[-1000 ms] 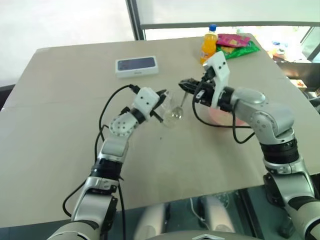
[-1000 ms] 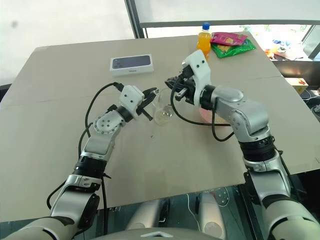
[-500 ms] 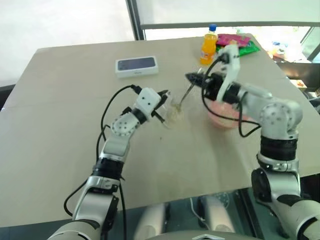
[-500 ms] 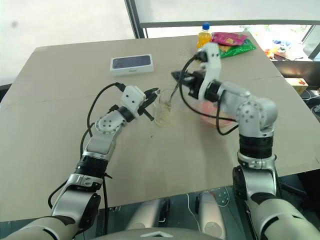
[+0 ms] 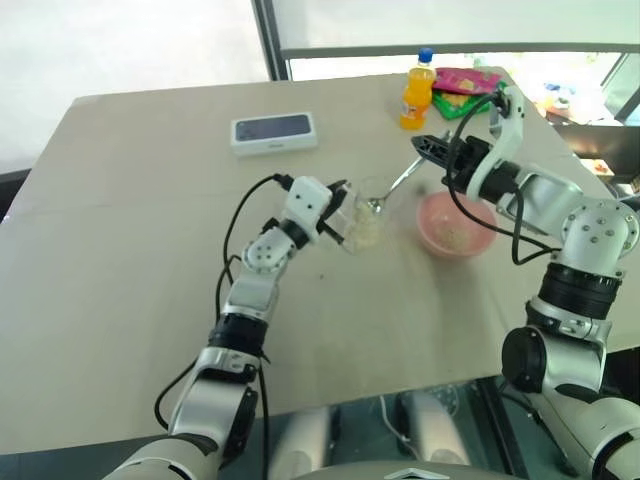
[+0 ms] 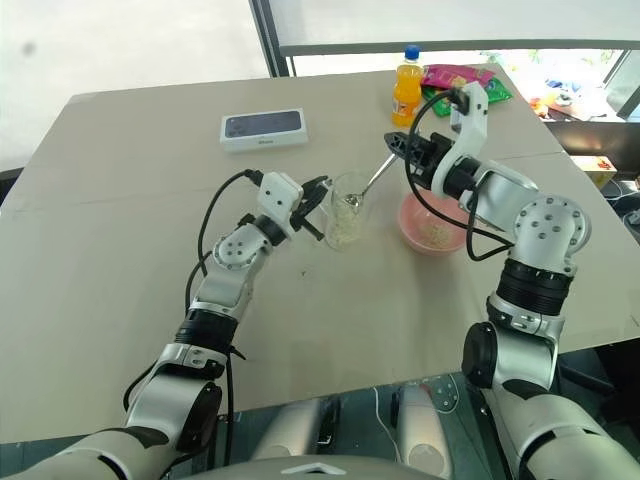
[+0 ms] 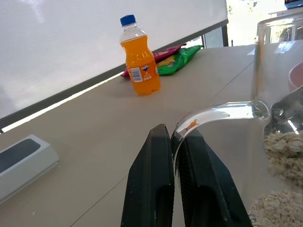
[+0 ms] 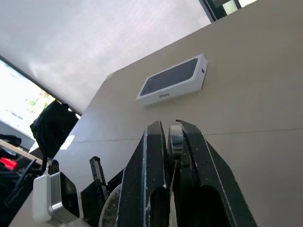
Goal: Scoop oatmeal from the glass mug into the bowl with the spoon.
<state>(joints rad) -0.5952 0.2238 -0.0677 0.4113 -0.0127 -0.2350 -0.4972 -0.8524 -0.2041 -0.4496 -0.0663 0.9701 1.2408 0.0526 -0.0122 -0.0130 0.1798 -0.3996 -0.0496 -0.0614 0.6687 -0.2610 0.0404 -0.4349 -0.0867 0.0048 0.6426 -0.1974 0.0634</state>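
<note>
Inside the clear glass mug, pale oatmeal heaps low.

This looks like an office or lab-style test room, not a kitchen. The things sit on a plain beige surface that stands against tall windows with a dark metal mullion and bright daylight behind. The props are casual, not cooking gear: a white boxed phone near the far edge, an orange soda bottle and bright snack packets at the far right corner. A dark bag or jacket sits beyond the surface.
</note>
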